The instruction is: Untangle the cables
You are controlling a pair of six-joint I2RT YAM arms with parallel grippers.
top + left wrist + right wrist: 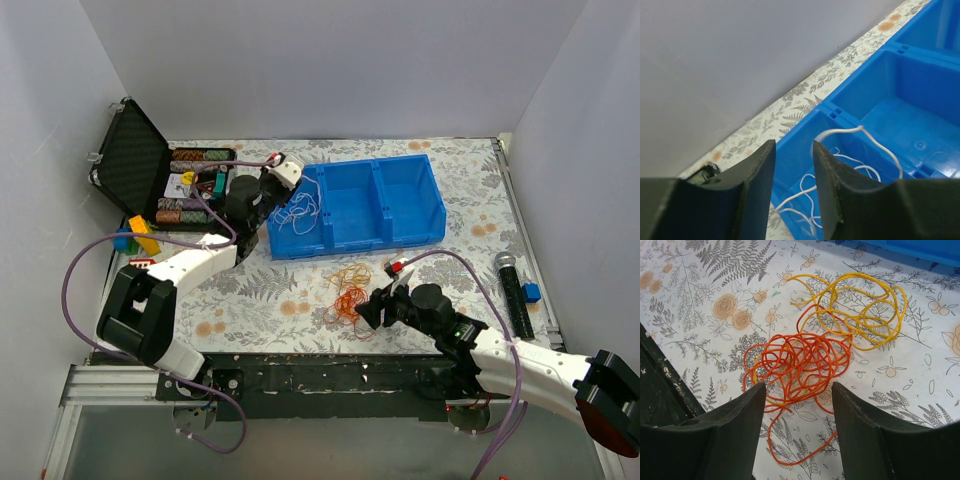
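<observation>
A white cable point(298, 212) lies curled in the left compartment of the blue bin point(360, 243). My left gripper point(266, 198) is open at that compartment's left edge. In the left wrist view a loop of the white cable point(860, 131) rises just behind the right fingertip of my left gripper point(793, 145), over the bin point(920, 90). A red cable point(350, 302) and an orange-yellow cable point(350, 272) lie tangled on the floral cloth in front of the bin. My right gripper point(368, 312) is open just right of them. Its wrist view shows the gripper point(799, 386) above the red coil point(800, 357), with the yellow loops point(865, 315) beyond.
An open black case point(130, 160) with chips and small items stands at the far left. Coloured blocks point(135, 238) lie by the left edge. A black microphone point(512, 290) and a small blue piece point(532, 292) lie at the right. White walls enclose the table.
</observation>
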